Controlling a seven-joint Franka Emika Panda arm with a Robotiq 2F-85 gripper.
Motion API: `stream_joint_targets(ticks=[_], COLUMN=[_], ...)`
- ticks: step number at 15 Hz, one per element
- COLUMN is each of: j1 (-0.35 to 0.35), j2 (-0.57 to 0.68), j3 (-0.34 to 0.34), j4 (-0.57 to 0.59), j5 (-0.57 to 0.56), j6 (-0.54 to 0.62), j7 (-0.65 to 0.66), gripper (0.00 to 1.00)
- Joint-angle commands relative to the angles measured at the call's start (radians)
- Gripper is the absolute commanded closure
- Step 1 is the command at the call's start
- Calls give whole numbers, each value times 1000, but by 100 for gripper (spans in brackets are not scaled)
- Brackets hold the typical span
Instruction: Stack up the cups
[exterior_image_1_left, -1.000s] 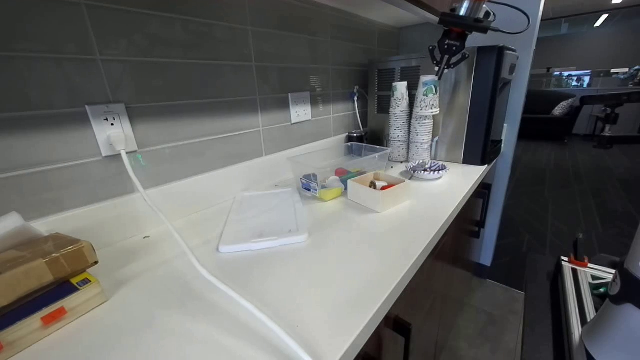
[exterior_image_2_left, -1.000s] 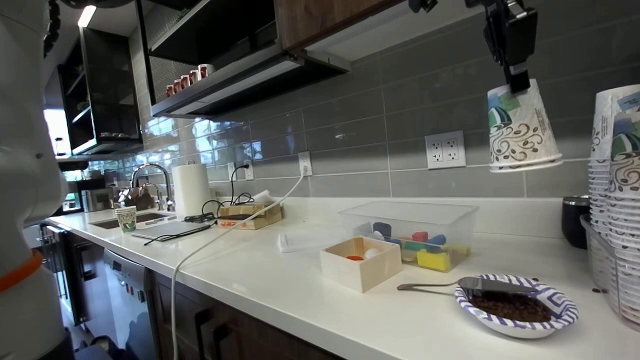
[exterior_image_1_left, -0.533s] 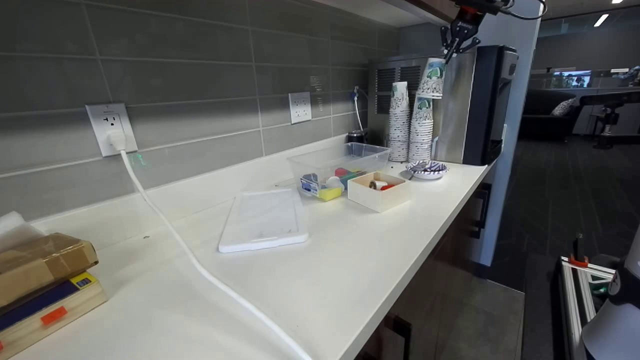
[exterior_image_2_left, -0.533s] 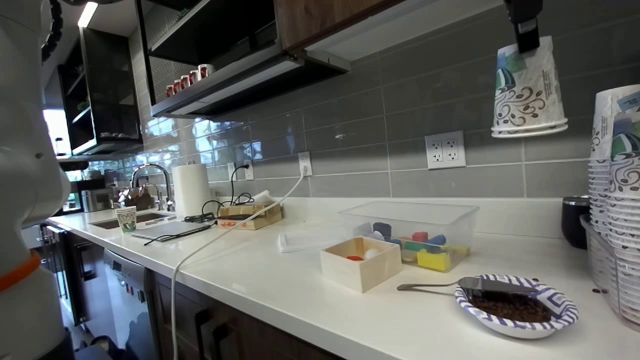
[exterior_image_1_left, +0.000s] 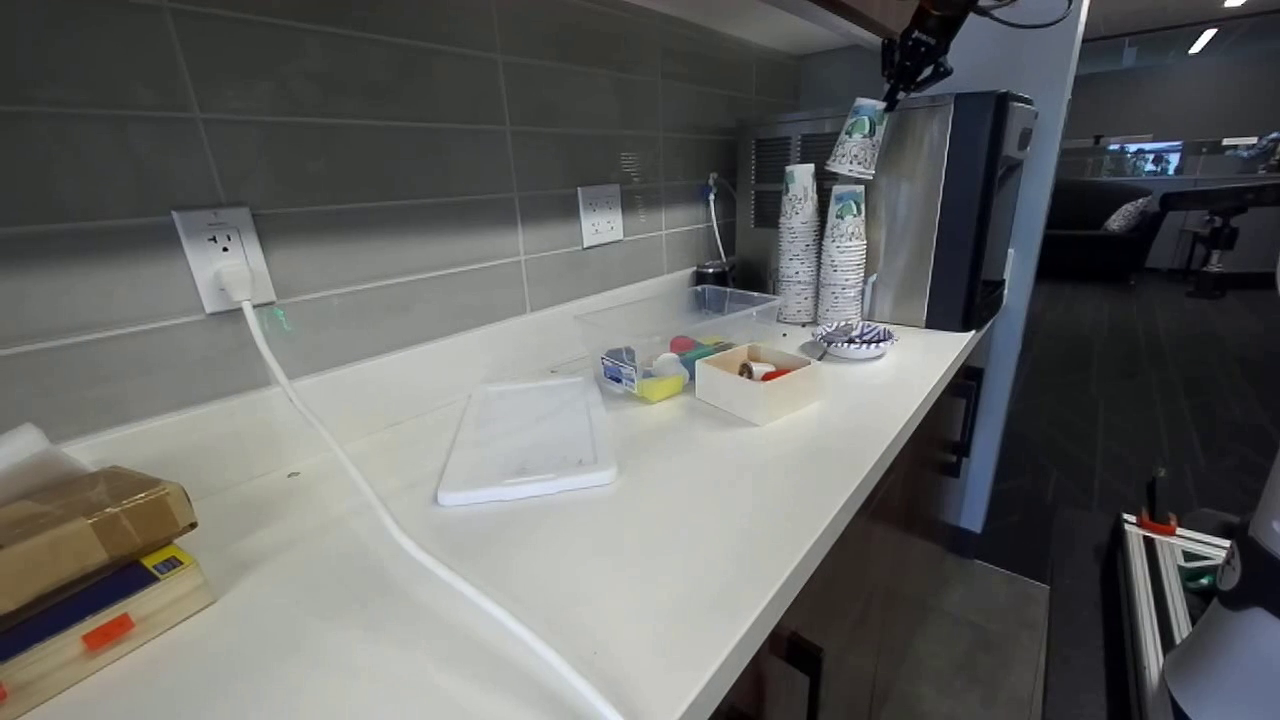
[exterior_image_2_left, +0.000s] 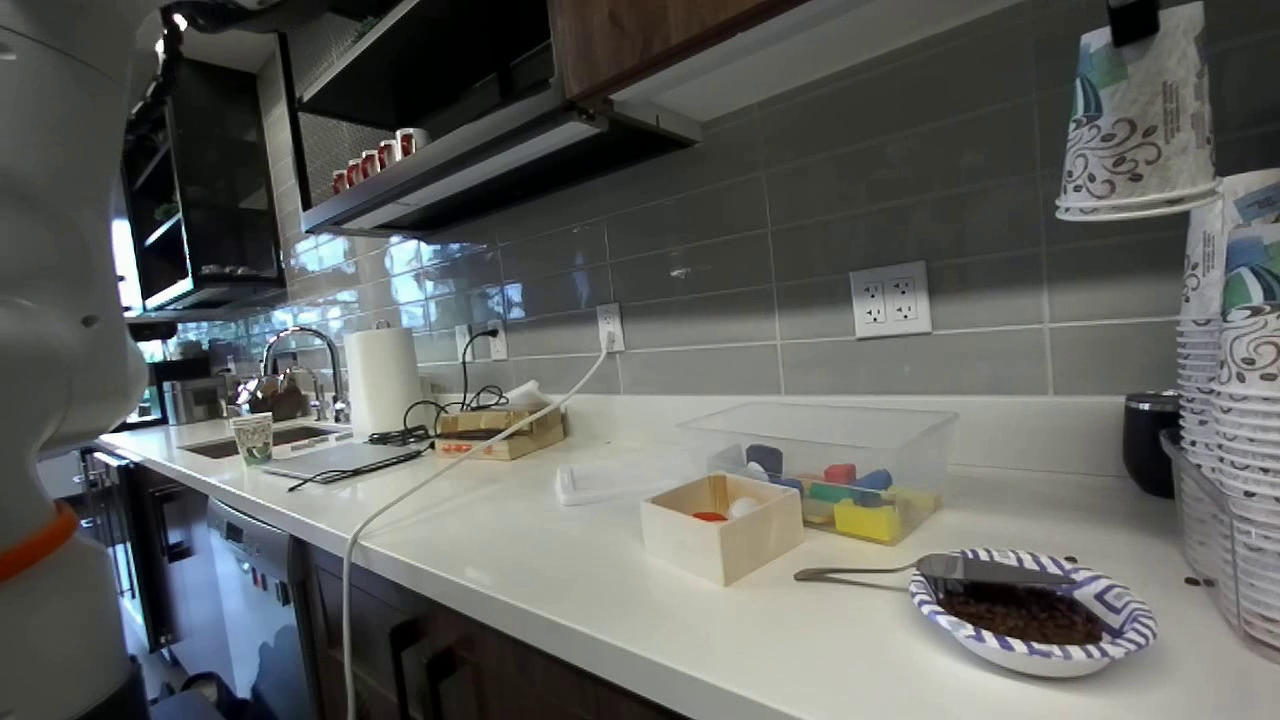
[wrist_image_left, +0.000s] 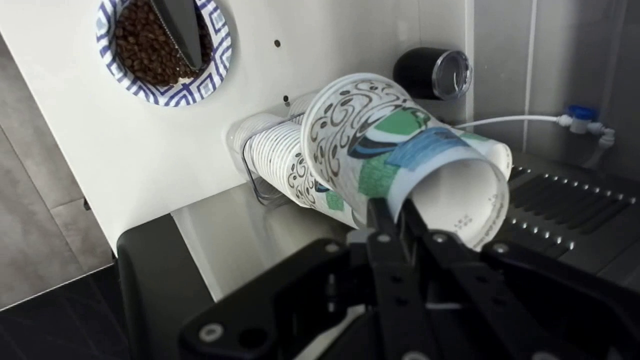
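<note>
Upside down and slightly tilted, a white printed cup (wrist_image_left: 350, 145) hangs in my gripper (wrist_image_left: 393, 204); its double rim (exterior_image_2_left: 1138, 206) suggests two nested together. The fingers are shut on its base-end edge, one inside that edge and one outside. Two tall columns of inverted nested cups stand side by side, the left column (exterior_image_1_left: 798, 250) and the right column (exterior_image_1_left: 842, 262). In an exterior view the held cup appears just above the right column's top, with a small gap. From above, it covers parts of both columns in the wrist view.
A clear holder (exterior_image_2_left: 1205, 535) surrounds the column bases, beside a black tumbler (exterior_image_2_left: 1150, 445). A patterned bowl (exterior_image_2_left: 1045, 660) of coffee beans stands in front. A steel machine (exterior_image_1_left: 915, 220) rises behind. The clear bin (exterior_image_2_left: 700, 430) and wooden box (exterior_image_2_left: 690, 540) sit farther along the counter.
My gripper has risen with the cup in its grip and shifted toward the columns. The cup now tilts more in an exterior view. Both columns stay put.
</note>
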Motion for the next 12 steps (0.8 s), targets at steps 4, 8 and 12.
stream_joint_targets(ticks=[4, 8, 12], j1=[-72, -100, -121], j2=[148, 199, 237], j3=[36, 68, 95], j4=[180, 246, 306], j5=[26, 6, -21], j6=[20, 51, 37], j7=[211, 298, 362], gripper=[98, 98, 98])
